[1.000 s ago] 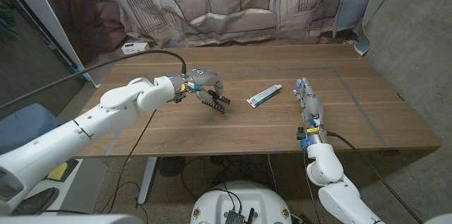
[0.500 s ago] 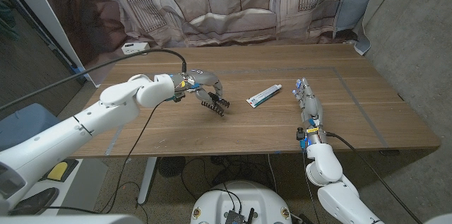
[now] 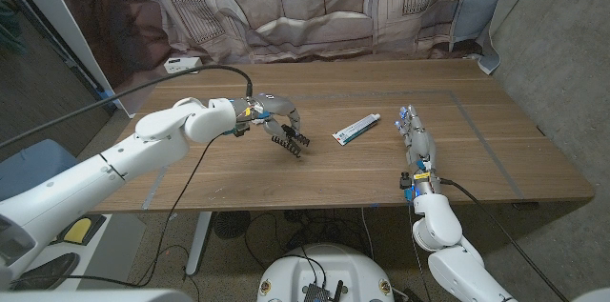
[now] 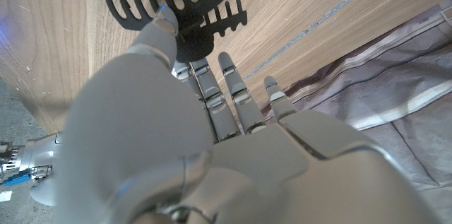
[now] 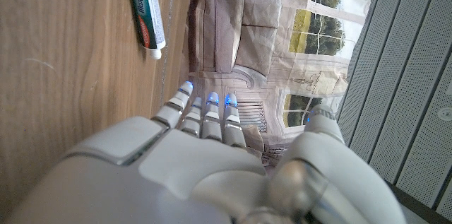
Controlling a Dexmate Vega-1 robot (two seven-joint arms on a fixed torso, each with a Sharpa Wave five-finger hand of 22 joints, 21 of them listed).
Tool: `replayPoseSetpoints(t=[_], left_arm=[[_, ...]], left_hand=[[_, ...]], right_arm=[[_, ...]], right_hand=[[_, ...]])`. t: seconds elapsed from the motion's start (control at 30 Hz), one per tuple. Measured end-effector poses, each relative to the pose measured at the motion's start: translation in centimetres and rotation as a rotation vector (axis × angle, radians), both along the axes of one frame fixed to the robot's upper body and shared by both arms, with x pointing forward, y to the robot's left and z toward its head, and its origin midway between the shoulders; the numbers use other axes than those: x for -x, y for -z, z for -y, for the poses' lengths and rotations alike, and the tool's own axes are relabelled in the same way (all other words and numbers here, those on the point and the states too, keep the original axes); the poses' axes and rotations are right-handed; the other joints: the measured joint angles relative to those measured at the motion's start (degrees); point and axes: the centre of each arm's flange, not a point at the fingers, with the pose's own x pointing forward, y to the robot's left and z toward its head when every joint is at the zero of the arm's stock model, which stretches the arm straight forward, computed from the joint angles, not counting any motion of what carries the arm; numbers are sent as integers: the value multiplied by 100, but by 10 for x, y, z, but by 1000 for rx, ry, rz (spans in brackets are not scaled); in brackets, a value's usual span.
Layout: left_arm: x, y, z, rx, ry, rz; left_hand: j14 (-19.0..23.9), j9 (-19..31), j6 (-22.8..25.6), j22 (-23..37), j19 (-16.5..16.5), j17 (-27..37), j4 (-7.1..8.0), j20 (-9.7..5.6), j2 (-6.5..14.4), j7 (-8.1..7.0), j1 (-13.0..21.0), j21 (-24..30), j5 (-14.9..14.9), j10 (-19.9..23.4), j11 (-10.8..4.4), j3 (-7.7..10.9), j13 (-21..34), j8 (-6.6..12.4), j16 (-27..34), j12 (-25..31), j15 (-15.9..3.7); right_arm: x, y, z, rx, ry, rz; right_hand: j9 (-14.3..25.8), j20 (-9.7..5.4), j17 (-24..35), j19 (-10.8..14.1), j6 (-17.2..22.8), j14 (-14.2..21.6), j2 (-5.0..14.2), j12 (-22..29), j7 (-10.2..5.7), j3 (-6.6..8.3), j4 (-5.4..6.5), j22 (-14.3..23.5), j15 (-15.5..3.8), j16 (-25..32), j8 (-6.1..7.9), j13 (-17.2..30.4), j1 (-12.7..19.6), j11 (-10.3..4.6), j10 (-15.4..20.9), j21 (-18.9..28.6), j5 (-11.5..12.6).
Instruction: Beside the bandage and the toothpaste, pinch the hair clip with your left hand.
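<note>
Left hand pinches the black hair clip above the table, left of the toothpaste.

Head view: the left hand point(image 3: 270, 117) holds the hair clip point(image 3: 293, 138) in its fingertips over the wooden table point(image 3: 477, 150); the toothpaste point(image 3: 356, 129) lies well apart to its right, and the right hand point(image 3: 416, 136) stands on its edge, fingers straight, holding nothing.
Left wrist view: the thumb point(image 4: 164, 30) and fingers point(image 4: 205, 75) pinch the hair clip point(image 4: 180, 1) at its hinge, teeth spread.
Right wrist view: the right hand point(image 5: 205, 153) has its fingers together and straight, near the toothpaste point(image 5: 145, 8).

Lab — printed sofa backdrop point(image 3: 315, 7); cables
</note>
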Motion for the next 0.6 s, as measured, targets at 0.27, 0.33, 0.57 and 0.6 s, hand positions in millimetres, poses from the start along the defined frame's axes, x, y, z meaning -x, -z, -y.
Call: replayPoseSetpoints(t=[0.27,0.33,0.57,0.6], left_arm=[[2,-1,1,-13,-3,8],[2,-1,1,-14,-8,11],[3,-1,2,-22,-12,11],[3,-1,2,-23,-13,10]], left_hand=[[-142,-18,47,0,-51,-27,-3,7,-1,-242,-1,0,0,95,-193,-49,-79,-53,-105,-167,13],[-192,-18,-2,0,-61,-28,-14,-2,-1,-305,-1,0,0,98,-203,-61,-79,-114,-133,-215,25],[-262,-17,-260,0,-119,-27,6,-4,148,-288,-153,0,-2,28,-274,-105,-108,-225,-195,-359,13],[-285,-17,-268,0,-136,-27,6,13,149,-282,-155,0,-2,7,-295,-106,-111,-244,-195,-360,18]], right_arm=[[1,1,0,-3,1,4],[1,1,0,-4,2,5],[2,2,1,-8,2,6],[2,3,1,-8,3,6]], right_hand=[[0,0,0,0,0,0,0,0,0,0,0,0,0,0,0,0,0,0,0,0,0],[0,0,0,0,0,0,0,0,0,0,0,0,0,0,0,0,0,0,0,0,0],[0,0,0,0,0,0,0,0,0,0,0,0,0,0,0,0,0,0,0,0,0],[0,0,0,0,0,0,0,0,0,0,0,0,0,0,0,0,0,0,0,0,0]])
